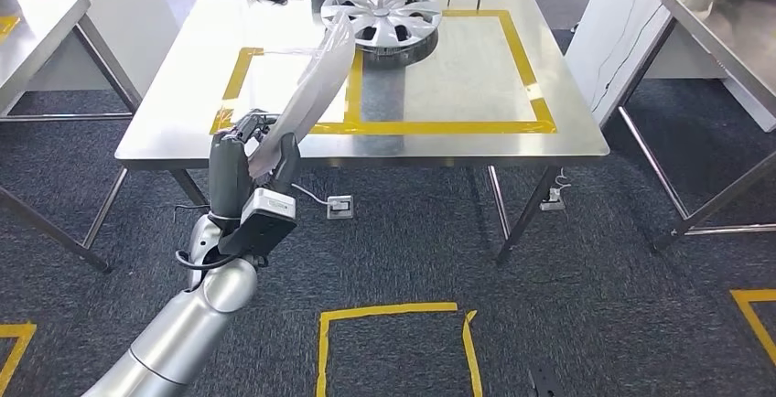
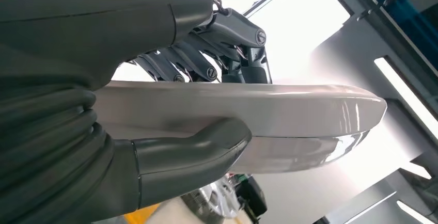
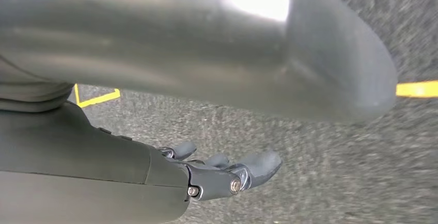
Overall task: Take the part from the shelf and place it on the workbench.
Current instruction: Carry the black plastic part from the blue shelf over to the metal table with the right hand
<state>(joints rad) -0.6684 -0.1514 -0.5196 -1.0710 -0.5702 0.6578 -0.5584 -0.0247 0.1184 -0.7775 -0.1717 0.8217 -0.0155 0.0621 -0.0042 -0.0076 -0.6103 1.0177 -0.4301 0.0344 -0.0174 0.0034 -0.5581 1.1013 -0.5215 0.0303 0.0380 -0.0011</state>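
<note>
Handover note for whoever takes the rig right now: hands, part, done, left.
Left hand: grips the silver part, thumb on one face, fingers on the other; part held raised, tilted, over the near left edge of the workbench.
Right hand: hangs over the carpet, fingers loosely curled, holds nothing.
On the workbench: a hubcap at the far side, overlapping the right yellow-taped box.
Done: part is picked and brought to the workbench.
Left: lower it onto the top, likely inside the left taped box, then release.
</note>
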